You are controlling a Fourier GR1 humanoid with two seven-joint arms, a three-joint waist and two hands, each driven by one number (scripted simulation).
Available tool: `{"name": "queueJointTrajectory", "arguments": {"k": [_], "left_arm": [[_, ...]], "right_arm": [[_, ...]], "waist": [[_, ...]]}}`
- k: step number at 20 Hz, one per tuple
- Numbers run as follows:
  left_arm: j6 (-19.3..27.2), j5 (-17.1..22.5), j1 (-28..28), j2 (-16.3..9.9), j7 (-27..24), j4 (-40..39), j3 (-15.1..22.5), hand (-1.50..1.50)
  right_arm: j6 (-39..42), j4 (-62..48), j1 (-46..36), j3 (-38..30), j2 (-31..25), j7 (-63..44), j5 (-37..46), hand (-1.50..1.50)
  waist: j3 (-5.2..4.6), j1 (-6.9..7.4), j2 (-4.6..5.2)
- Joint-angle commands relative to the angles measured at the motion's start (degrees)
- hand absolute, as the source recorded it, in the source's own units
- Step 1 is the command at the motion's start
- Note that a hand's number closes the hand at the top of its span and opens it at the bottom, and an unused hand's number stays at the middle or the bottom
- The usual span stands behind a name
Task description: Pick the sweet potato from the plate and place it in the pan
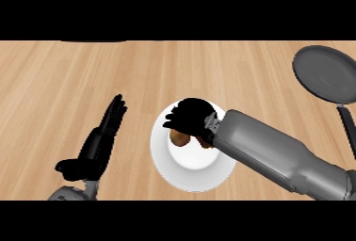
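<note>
On the pale wooden tabletop [62,80] a white plate [198,176] sits just below the middle of the head view. The right hand [189,116] is over the plate's upper half, its grey forearm running down to about four o'clock and out at the lower right. The black fingers [173,123] reach out to the left over the sweet potato [179,138], of which only a brown patch shows under the hand, toward seven o'clock from the palm, and a smaller brown bit shows beside the wrist. The sweet potato is within the plate's outline, near its centre.

The pan [327,75] lies well apart from the plate, toward two o'clock at the right edge of the view. It is dark grey and round, with its thin dark handle pointing down toward six o'clock along the right edge.

The left hand [97,141] rests at about nine o'clock from the plate, near it but not touching. It stands on edge with its fingers straight and together, pointing toward twelve o'clock, the thumb out at the lower left, and it holds nothing.
</note>
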State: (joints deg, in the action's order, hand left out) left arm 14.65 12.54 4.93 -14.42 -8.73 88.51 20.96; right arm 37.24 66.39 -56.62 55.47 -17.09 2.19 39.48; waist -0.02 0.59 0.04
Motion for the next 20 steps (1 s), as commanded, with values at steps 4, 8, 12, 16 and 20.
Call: {"name": "queueJointTrajectory", "arguments": {"k": [4, 8, 12, 16, 20], "left_arm": [[-2.61, 0.23, -0.29, -0.57, 2.96, 2.47, -3.09, 0.00], [-1.94, -0.59, 2.03, 0.48, 5.14, 1.89, -4.60, 0.00], [-3.43, -3.13, -1.75, 2.85, -1.10, -1.43, -3.15, 0.00], [-4.76, -3.09, -1.27, 2.27, -0.19, -0.79, -5.36, 0.00], [-1.94, -6.62, -2.56, 4.34, 3.19, 5.11, -2.19, 0.00]], "right_arm": [[-0.14, -3.76, 4.35, -2.24, 2.98, 1.68, 8.22, -1.50], [-3.48, -6.17, 6.34, -3.24, 2.46, 3.62, 12.60, -1.50], [0.80, -5.90, 3.92, -8.72, 3.85, 6.86, 13.84, -1.50], [-2.13, -11.04, 5.74, -10.73, 8.77, 7.14, 16.87, -1.50], [-6.05, -15.85, 6.84, -11.09, 8.76, 10.03, 20.92, -1.50]], "waist": [[0.02, -0.16, -0.05], [0.03, -0.20, 0.02], [0.00, -0.28, -0.01], [0.01, -0.16, 0.02], [0.03, 0.11, 0.03]]}}
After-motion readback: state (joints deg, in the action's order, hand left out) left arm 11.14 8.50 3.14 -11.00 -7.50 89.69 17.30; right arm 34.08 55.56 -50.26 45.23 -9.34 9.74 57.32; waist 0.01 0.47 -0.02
